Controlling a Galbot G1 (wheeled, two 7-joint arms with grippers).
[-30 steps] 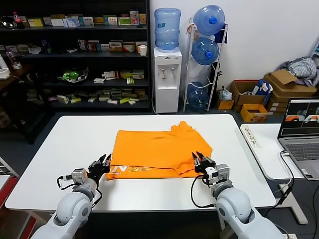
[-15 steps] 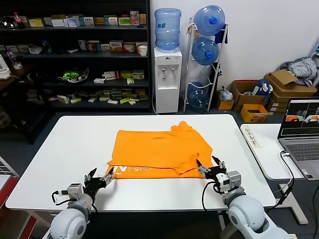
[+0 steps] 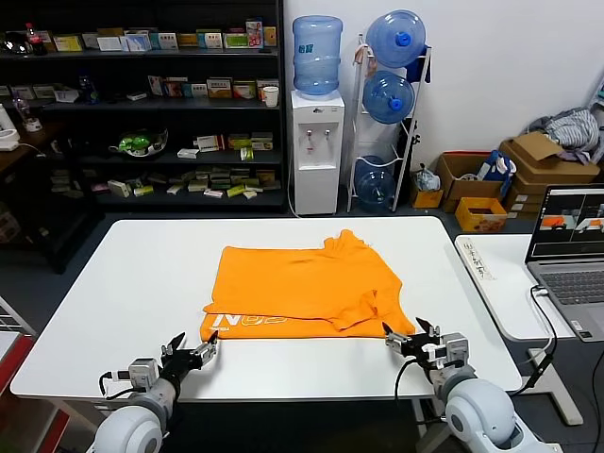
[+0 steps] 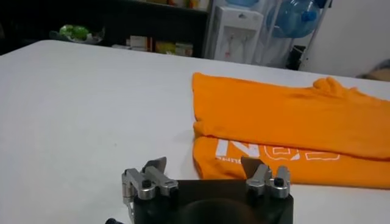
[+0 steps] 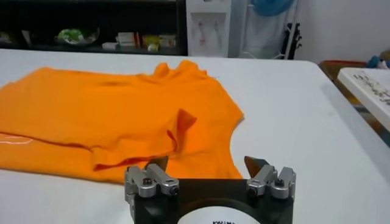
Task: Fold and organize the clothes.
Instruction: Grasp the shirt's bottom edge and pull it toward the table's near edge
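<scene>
Left pincer [image 3: 195, 351]: gaping wide, hovering empty just off the T-shirt's lettered corner.
Right pincer [image 3: 412, 335]: gaping wide, empty, beside the T-shirt's opposite corner.
T-shirt [image 3: 307, 288]: lying folded on the white surface [image 3: 123, 283].

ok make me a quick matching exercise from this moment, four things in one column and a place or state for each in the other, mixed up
Things:
1. orange T-shirt
2. left end effector
3. right end effector
4. white lettering

Places or states:
A. open, off the shirt's near right corner
B. on the strip of shirt nearest the robot
C. lying folded on the white table
D. open, off the shirt's near left corner

Pairs: 1-C, 2-D, 3-A, 4-B
</scene>
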